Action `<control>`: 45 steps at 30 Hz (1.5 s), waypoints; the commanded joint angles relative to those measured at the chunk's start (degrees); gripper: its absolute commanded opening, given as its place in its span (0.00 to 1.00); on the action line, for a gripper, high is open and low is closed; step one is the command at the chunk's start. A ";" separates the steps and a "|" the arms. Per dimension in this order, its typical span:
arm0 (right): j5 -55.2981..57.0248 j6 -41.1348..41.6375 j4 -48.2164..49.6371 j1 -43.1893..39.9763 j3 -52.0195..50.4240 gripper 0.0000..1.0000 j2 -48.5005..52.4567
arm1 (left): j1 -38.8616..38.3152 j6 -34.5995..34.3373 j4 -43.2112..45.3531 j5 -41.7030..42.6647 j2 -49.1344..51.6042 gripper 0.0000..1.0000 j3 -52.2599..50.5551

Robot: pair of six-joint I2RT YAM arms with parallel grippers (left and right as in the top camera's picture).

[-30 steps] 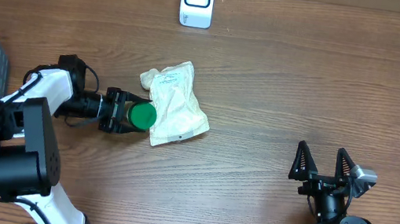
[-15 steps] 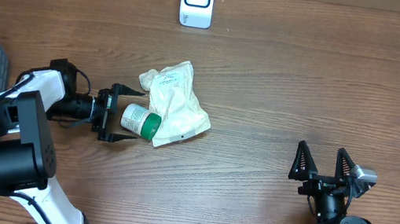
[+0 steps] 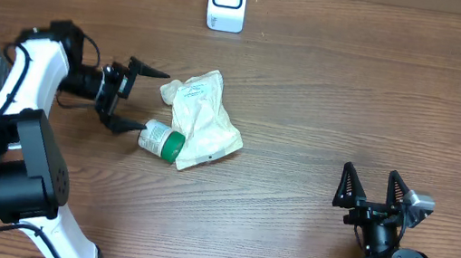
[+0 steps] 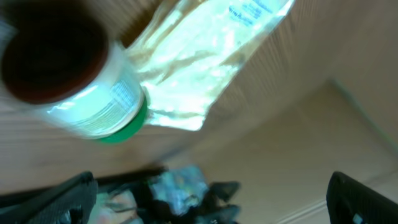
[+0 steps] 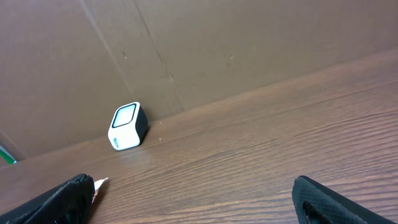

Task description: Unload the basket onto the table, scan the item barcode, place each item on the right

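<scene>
Lying flat: bottle, cap toward pouch

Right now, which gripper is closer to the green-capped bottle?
Left. The left gripper is open, raised well above the table and the bottle. The right gripper, also open, sits far off on the other side.

Left: black two-finger left gripper gaped wide, pointing 3 o'clock.
Right: black two-finger right gripper gaped wide, pointing 12 o'clock.
</scene>
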 commanded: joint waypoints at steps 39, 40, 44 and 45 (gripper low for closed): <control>-0.04 -0.20 0.46 0.33 -0.61 1.00 -0.46 | 27.30 9.29 -22.16 -65.79 -3.69 0.83 57.44; -0.04 -0.20 0.44 0.33 -0.61 1.00 -0.46 | 28.13 8.31 -21.73 -65.66 -3.15 0.82 56.28; -0.07 -0.20 0.46 0.33 -0.61 1.00 -0.46 | 30.23 8.26 -12.61 -64.28 -0.48 0.79 46.36; -0.07 -0.20 0.46 0.33 -0.61 1.00 -0.46 | 30.25 8.28 -10.45 -64.32 -0.13 0.79 44.13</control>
